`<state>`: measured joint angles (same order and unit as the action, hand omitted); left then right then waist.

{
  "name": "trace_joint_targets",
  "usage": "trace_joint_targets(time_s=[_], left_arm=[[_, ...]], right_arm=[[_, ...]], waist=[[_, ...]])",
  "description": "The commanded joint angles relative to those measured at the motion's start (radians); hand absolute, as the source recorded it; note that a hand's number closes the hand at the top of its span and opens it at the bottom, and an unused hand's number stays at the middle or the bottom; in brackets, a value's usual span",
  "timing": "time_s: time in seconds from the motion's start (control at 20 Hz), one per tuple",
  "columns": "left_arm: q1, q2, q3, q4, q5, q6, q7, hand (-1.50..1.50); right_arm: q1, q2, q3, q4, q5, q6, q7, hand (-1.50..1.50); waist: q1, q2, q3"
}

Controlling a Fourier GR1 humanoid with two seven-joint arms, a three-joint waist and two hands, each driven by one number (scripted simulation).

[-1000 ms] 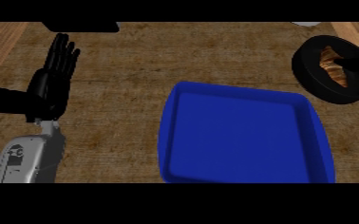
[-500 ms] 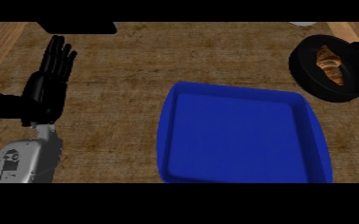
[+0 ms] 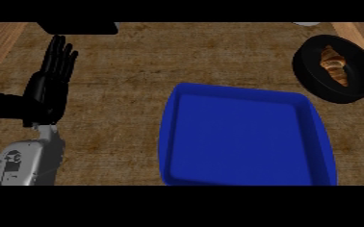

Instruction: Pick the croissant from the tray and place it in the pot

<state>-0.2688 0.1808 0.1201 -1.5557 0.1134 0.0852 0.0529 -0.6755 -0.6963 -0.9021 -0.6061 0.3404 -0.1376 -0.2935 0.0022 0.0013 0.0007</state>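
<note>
One hand shows, the left hand (image 3: 50, 84), at the view's left edge above its grey forearm (image 3: 32, 161); its black fingers stand straight and close together, pointing up the view, and it holds nothing and touches nothing but rests over the brown, mottled counter (image 3: 135, 72). The right hand is out of view. Well apart from the hand, to its right and lower in the view, lies the blue tray (image 3: 245, 134), a shallow rectangle with rounded corners and a raised rim. Beyond the tray's upper right corner, near the right edge, stands the black pot (image 3: 313, 77), round and dark-walled. Inside it lies the croissant (image 3: 335, 66), golden brown with darker ridges across its length, set lengthwise against the pot's dark interior.
</note>
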Motion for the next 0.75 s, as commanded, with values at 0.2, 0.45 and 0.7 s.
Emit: trace_joint_targets(time_s=[0.2, 0.45, 0.7], left_arm=[[0.016, -0.007, -0.008, -0.030, -0.012, 0.007, 0.015, 0.00], [0.020, -0.029, -0.017, 0.008, -0.025, 0.005, -0.041, 0.00], [-0.089, -0.029, -0.015, 0.069, -0.037, 0.035, 0.015, 0.00]], right_arm=[[0.157, -0.138, -0.092, 0.132, -0.138, 0.107, -0.169, -1.50], [0.239, -0.214, -0.108, 0.130, -0.209, 0.203, -0.170, -1.50], [0.274, -0.276, -0.112, 0.263, -0.224, 0.221, -0.262, -1.50]], waist=[[0.006, 0.003, 0.001], [-0.003, 0.000, 0.000], [-0.003, 0.005, 0.002]])
